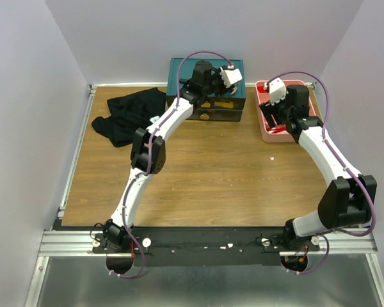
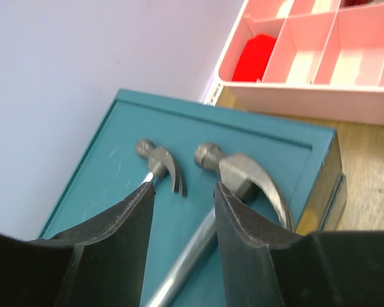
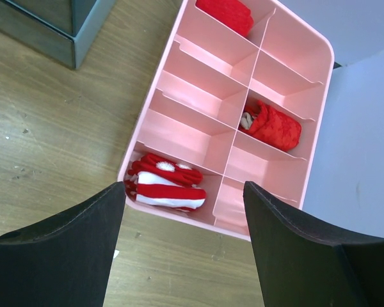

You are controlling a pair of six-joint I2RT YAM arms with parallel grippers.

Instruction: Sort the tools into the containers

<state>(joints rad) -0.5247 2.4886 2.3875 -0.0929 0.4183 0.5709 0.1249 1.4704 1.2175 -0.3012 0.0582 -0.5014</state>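
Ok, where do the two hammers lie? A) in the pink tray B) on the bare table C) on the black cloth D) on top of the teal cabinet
D: the left wrist view shows the smaller hammer and the larger hammer resting on the teal cabinet top.

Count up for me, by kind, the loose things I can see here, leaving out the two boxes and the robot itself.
Hammers, on the teal cabinet: 2
Red bundles, in the pink tray: 2
Red-and-white striped bundle, in the pink tray: 1
Black cloth, on the table: 1
Total: 6
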